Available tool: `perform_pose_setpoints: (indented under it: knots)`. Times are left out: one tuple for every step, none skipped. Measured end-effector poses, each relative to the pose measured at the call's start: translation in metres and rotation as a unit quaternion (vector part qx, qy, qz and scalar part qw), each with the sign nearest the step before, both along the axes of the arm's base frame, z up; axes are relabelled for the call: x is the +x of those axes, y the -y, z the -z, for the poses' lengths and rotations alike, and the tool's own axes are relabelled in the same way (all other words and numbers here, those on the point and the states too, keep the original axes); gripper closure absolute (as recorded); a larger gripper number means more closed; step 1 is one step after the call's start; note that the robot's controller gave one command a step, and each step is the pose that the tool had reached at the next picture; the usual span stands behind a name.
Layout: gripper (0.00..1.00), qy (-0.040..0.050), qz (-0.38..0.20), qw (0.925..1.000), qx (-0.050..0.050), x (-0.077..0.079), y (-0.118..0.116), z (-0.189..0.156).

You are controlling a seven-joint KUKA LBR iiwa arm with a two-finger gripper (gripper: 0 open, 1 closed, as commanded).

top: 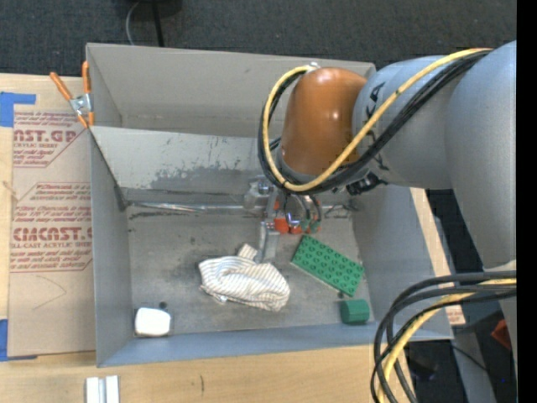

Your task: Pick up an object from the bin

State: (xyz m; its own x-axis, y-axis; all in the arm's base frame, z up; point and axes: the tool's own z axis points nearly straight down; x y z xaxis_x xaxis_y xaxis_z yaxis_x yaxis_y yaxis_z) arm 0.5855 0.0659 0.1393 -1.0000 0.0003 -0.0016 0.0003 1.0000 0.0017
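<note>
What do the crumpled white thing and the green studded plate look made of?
The crumpled white thing looks like soft cloth, matte, with folds and faint stripes. The green studded plate is likely hard moulded plastic: even rows of studs, straight edges.

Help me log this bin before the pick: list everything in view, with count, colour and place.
cloth: one, white with thin stripes, crumpled, middle of the floor towards the near wall
studded plate: one, green, flat rectangle lying at a slant, just right of the cloth
green block: one, green, small, near right corner beside the plate's lower end
white block: one, white, small, near left corner, apart from the rest
bin: one, grey metal, scuffed floor
arm: one, grey, reaching in from the right, with an orange cover and yellow cables
hand: one, metal, over the cloth's far edge, left of the plate
</note>
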Motion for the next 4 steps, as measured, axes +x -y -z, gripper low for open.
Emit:
perform_pose_setpoints:
  knots:
    - [0.00,0.0000,0.000,1.0000,0.000,0.000,0.000,0.000]
    - [0.00,0.0016,-0.020,0.9998,0.000,0.001,0.008,0.016]
    - [0.00,0.0018,-0.016,0.9999,0.000,-0.027,0.001,0.061]
    - [1.00,0.0030,-0.015,0.9999,0.001,-0.031,-0.012,0.067]
